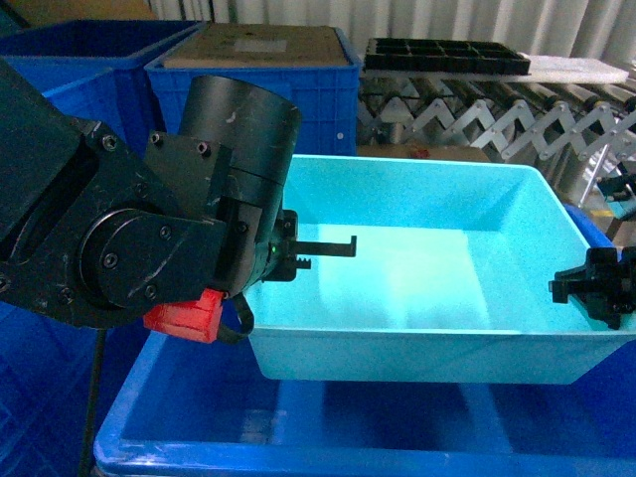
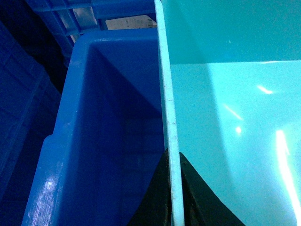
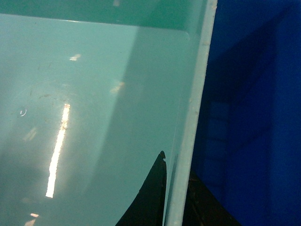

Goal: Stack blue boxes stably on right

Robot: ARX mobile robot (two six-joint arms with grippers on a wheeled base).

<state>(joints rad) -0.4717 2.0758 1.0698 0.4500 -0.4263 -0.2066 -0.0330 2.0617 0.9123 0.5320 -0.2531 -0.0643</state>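
**Two-arm carry of tub over crate: slip and tilt risk**

Left gripper (image 2: 172, 197): jaws closed thin on the tub's left rim, one finger each side of the wall, per left wrist view. Right gripper (image 3: 174, 193): same pinch on the tub's right rim, jaws nearly shut on the wall.

Risks, as judgement: both grips hold only a thin, smooth sloped edge, so the tub could slide out of either pinch. If the arms move unevenly or release at different times, the tub tips and lands crooked in the crate. If the tub comes down off-centre, its bottom corner could catch the crate's rim and it would not seat flat.

The tub (image 1: 427, 278): light turquoise, shallow, rectangular, glossy flat floor with glare streaks, plain rim, rounded corners, nothing inside. It hangs between the two grippers just above the dark blue crate (image 1: 199, 417), its front wall over the crate's opening. Whether it touches the crate, cannot tell.
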